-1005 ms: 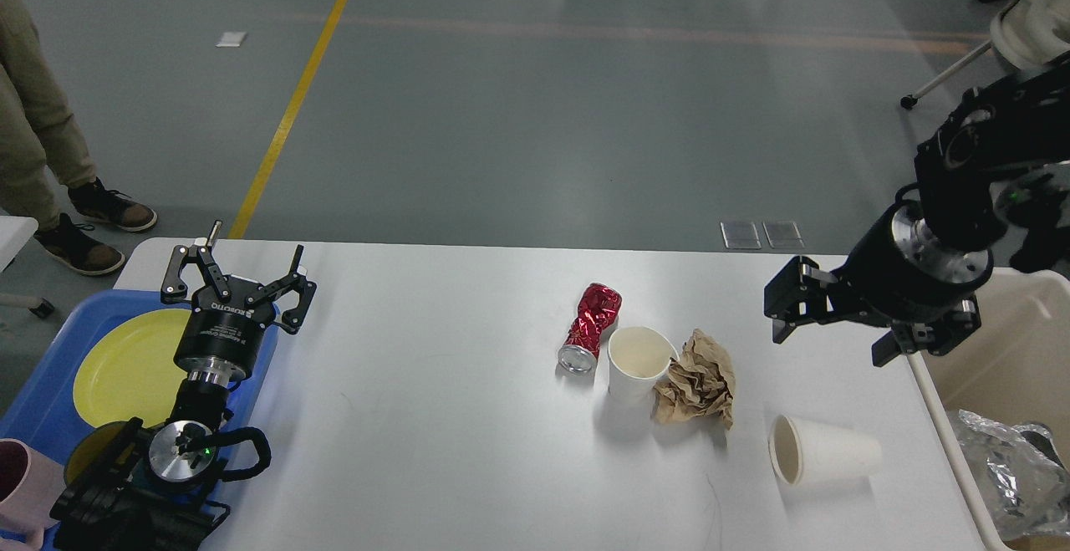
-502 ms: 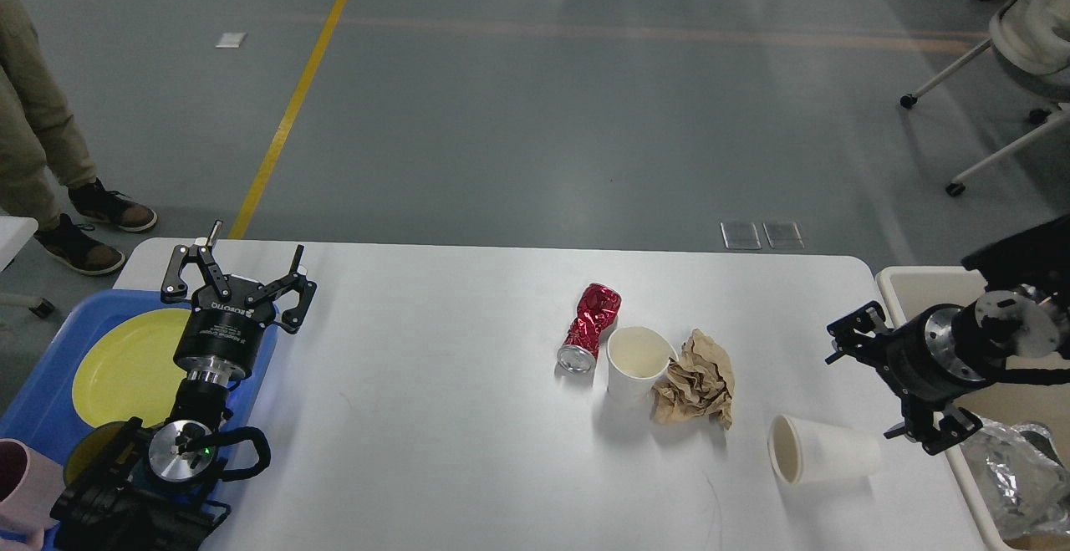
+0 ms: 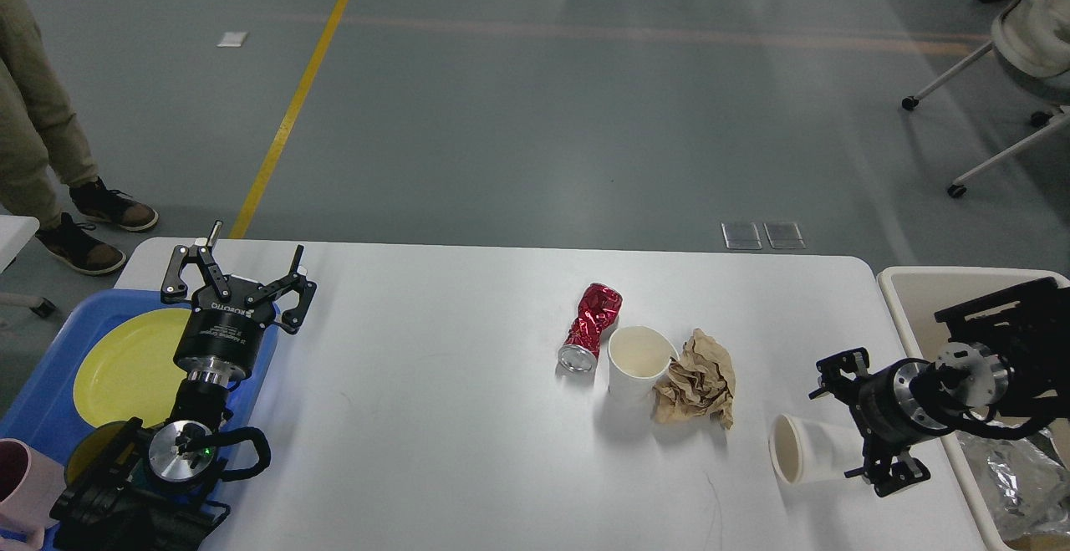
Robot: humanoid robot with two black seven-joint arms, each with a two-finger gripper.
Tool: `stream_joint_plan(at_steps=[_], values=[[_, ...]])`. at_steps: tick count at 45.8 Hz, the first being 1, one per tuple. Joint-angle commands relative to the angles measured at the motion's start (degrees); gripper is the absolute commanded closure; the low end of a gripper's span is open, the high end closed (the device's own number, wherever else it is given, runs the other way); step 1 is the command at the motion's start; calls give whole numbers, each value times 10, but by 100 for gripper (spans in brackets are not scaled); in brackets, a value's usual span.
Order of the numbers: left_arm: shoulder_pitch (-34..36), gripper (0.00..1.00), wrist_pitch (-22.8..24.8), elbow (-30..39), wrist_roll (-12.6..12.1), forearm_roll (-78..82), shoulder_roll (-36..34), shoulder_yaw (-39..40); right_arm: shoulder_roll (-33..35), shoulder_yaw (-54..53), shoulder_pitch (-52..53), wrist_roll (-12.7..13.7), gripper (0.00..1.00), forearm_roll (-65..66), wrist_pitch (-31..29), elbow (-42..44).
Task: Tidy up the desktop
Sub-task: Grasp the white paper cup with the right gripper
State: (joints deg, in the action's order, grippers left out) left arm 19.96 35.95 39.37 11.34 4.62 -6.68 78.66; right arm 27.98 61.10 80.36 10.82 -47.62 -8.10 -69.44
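Note:
The white desktop (image 3: pixel 435 434) carries a crushed red can (image 3: pixel 592 327), an upright white paper cup (image 3: pixel 637 362), a crumpled wad of brown paper (image 3: pixel 697 379) and a second white paper cup (image 3: pixel 804 449) lying on its side, mouth to the left. My right gripper (image 3: pixel 848 426) comes in low from the right; it is open, with one finger on each side of the fallen cup's closed end. My left gripper (image 3: pixel 238 271) stands open and empty at the desktop's far left edge.
A blue tray (image 3: pixel 42 392) at the left holds a yellow plate (image 3: pixel 125 363) and a pink cup (image 3: pixel 21 484). A beige bin (image 3: pixel 919 292) with crinkled silver foil (image 3: pixel 1007 476) stands off the right edge. A person's legs (image 3: pixel 42 141) are at far left.
My right arm has dropped from high over the table's right end and swung toward me, down to the fallen cup. The left arm and the litter have not moved.

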Motion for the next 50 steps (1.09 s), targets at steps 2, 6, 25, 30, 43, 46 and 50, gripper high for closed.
stream_joint_plan(at_steps=[2,6,25,30,43,46,50], values=[[0,4,0,0,0,0,0,0,-1,-37,-63,0,0,1,-2,56],[0,4,0,0,0,0,0,0,-6,-62,-98,1,0,1,-3,79],[0,4,0,0,0,0,0,0,-28,-89,-143,11,1,0,2,127],[0,4,0,0,0,0,0,0,-28,-92,-149,12,7,0,2,132],[0,4,0,0,0,0,0,0,-27,-92,-136,46,68,8,-12,131],[0,4,0,0,0,0,0,0,-27,-93,-136,61,79,9,-12,131],[0,4,0,0,0,0,0,0,-26,-106,-138,64,88,10,-12,131]])
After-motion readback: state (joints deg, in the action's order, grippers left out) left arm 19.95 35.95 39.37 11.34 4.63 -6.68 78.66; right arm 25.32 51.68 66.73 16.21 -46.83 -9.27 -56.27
